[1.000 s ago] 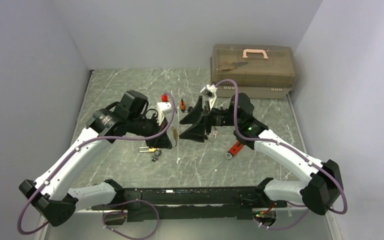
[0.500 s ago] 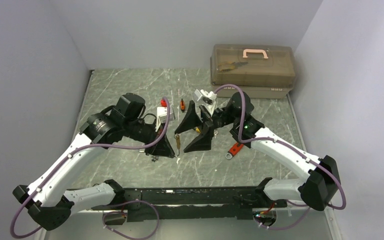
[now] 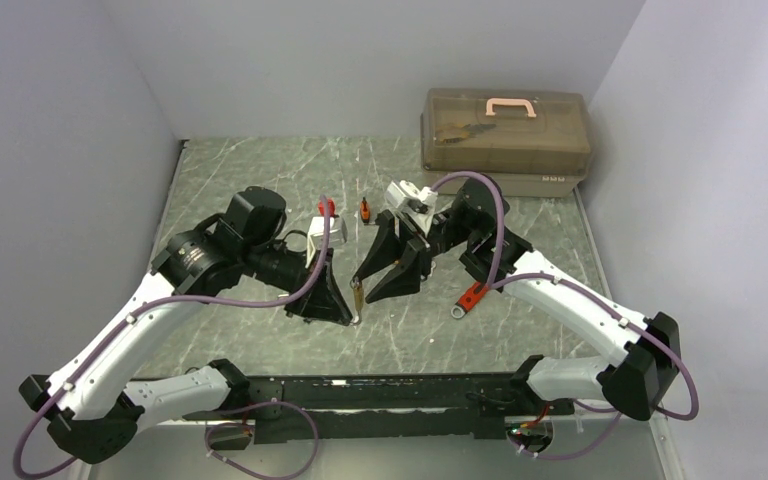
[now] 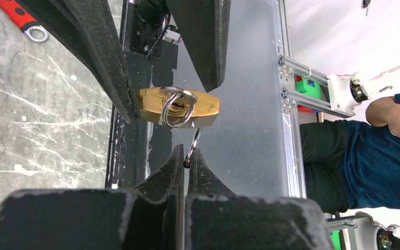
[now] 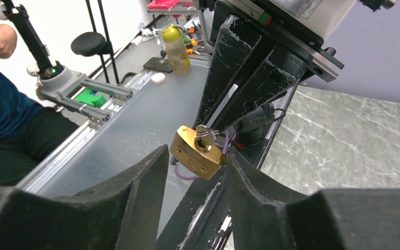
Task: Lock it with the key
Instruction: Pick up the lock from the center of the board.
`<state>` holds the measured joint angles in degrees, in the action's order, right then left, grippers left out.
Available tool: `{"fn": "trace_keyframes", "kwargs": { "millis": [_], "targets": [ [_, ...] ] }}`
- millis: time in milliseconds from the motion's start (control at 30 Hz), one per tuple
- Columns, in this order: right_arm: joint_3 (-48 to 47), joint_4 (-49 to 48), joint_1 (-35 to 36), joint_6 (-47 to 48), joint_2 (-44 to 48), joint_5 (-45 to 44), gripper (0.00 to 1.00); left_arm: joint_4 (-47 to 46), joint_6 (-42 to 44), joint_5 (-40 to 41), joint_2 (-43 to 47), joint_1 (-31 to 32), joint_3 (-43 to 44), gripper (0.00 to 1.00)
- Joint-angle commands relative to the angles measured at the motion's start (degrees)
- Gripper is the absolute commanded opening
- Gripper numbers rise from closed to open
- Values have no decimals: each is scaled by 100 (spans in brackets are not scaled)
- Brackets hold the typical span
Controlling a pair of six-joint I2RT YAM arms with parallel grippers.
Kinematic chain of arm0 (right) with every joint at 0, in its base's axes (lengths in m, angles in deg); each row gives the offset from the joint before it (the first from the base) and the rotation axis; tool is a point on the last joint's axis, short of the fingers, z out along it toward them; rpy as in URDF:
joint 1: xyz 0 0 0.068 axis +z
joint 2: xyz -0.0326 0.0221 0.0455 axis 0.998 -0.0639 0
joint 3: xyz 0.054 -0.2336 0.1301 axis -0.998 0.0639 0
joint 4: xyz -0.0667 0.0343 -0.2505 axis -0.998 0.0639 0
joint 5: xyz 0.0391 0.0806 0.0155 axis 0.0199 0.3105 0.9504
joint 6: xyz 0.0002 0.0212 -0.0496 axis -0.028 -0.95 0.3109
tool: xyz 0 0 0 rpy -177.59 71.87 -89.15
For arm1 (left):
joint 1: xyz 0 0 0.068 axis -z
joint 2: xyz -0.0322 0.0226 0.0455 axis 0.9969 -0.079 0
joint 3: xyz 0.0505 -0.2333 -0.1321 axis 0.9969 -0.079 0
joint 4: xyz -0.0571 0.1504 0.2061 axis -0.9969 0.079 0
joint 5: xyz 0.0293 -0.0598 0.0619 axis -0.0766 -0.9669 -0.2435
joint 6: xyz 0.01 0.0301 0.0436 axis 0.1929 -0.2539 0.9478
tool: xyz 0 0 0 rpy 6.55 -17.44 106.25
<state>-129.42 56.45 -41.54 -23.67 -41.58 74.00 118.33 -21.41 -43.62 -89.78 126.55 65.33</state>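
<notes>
The brass padlock (image 4: 208, 105) hangs in the air above the marbled table (image 3: 260, 170), between the two arms. Its keyway end faces the left wrist camera, with a key ring (image 4: 177, 107) lying across it. I cannot make out the key itself. From the lock a thin metal loop (image 4: 194, 143) runs to the left gripper (image 4: 186, 156), whose fingers are pressed tight together on it, so the lock dangles from that pinch. I cannot tell whether the loop is the shackle or a second ring. The step in hand looks like the right gripper (image 5: 197, 155) taking the lock's body. To do it well, the fingers should close squarely on the two opposite sides of the brass, low enough to leave the keyway and ring free. The left arm should hold steady so the hanging lock neither swings nor twists out of line. A slanted grip would likely turn the lock and hide the keyway. The right jaws stand about half apart and straddle the lock. One finger lies against or just beside one end, and there is a visible gap at the other, so nothing is clamped yet.
</notes>
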Motion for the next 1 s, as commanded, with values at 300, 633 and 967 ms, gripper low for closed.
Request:
{"fn": "trace_keyframes", "kwargs": {
  "millis": [300,633,967],
  "targets": [
    [-348,240,162,401,83,647,57,-256,-131,73,6,113,276,0],
    [-508,421,231,554,-56,727,68,-175,-65,176,-132,342,370,0],
    [-583,948,255,1013,-56,700,77,-181,-56,136,-189,501,449,0]
  ]
}}
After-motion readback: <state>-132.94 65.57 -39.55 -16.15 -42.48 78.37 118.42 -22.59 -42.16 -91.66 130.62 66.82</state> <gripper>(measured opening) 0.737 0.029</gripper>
